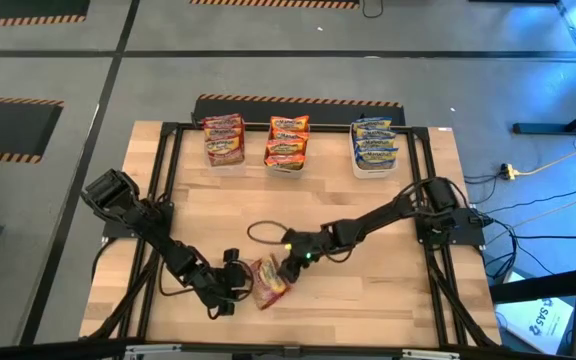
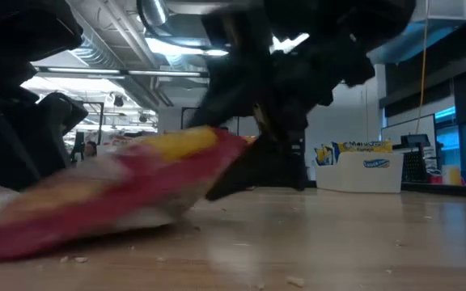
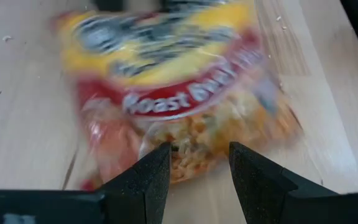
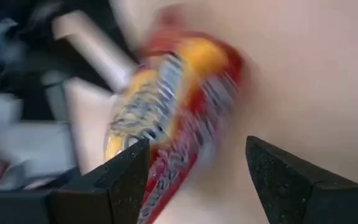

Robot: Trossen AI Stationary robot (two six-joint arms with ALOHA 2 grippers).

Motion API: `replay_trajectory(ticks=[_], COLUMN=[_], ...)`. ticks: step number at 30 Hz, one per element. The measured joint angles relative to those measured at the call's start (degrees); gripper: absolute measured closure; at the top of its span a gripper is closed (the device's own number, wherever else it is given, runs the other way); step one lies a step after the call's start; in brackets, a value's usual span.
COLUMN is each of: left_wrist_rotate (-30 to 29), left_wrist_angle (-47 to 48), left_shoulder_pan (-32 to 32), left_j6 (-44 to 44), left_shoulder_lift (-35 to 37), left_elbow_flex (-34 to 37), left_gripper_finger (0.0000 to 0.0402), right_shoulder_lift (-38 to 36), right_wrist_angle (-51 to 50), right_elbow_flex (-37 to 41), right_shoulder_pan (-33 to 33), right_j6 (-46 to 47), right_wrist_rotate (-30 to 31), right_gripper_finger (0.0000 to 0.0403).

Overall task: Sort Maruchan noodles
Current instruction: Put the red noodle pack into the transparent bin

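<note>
Lying near the table's (image 1: 368, 290) front edge, tilted: red packet (image 1: 268, 282), between both grippers. Sitting just ahead of left gripper (image 1: 236, 284), jaws parted, packet edge at the fingertips (image 3: 157, 163), grip unclear. Flanking the other side: right gripper (image 1: 290, 268), jaws spread wide, packet partly between them.

I'm seeing even, bright light on the wooden table (image 1: 368, 290) from above, with only faint shadows lying under the arms. Ceiling strip lights (image 2: 176, 48) are glaring in the low view, silhouetting the arms. The red noodle packet (image 3: 179, 93) is smearing with motion blur in both wrist views and the low view.
</note>
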State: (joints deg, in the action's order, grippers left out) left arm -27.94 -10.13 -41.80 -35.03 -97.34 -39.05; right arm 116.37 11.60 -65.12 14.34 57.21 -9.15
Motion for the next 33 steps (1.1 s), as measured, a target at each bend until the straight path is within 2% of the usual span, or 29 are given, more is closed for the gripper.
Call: replay_trajectory(ticks=[5, 11, 15, 21, 25, 28, 33], left_wrist_rotate=[-0.6, -0.7, -0.7, -0.6, 2.2, 5.7, 7.6], left_wrist_angle=[-0.8, -1.0, -1.1, -1.1, -0.7, 0.2, 1.0], left_shoulder_pan=[0.0, 0.0, 0.0, 0.0, 0.0, 0.0, 0.0], left_j6=[0.3, 0.7, 0.7, 0.7, 1.3, 2.3, 2.7], left_shoulder_lift=[0.0, 0.0, 0.0, 0.0, 0.4, 2.1, 4.2], left_elbow_flex=[0.0, 0.0, 0.0, 0.0, -0.6, -2.1, -2.7], left_gripper_finger=[0.0243, 0.0243, 0.0243, 0.0243, 0.0243, 0.0243, 0.0243], right_shoulder_lift=[3.8, 3.9, 3.7, 3.7, 3.7, 3.7, 3.7], right_wrist_angle=[9.0, 9.8, 9.0, 7.5, 8.3, 7.5, 7.9], right_elbow_flex=[-0.1, -0.1, -0.1, -0.1, -0.1, -0.1, -0.1], right_shoulder_pan=[0.7, 0.6, 0.9, 2.4, 2.9, 3.5, 5.0], right_j6=[3.7, 4.2, 7.3, 8.3, 8.8, 9.3, 10.1], right_wrist_rotate=[-4.2, -5.6, -9.9, -9.7, -9.8, -11.8, -15.8], right_gripper_finger=[0.0152, 0.0152, 0.0152, 0.0152, 0.0152, 0.0152, 0.0152])
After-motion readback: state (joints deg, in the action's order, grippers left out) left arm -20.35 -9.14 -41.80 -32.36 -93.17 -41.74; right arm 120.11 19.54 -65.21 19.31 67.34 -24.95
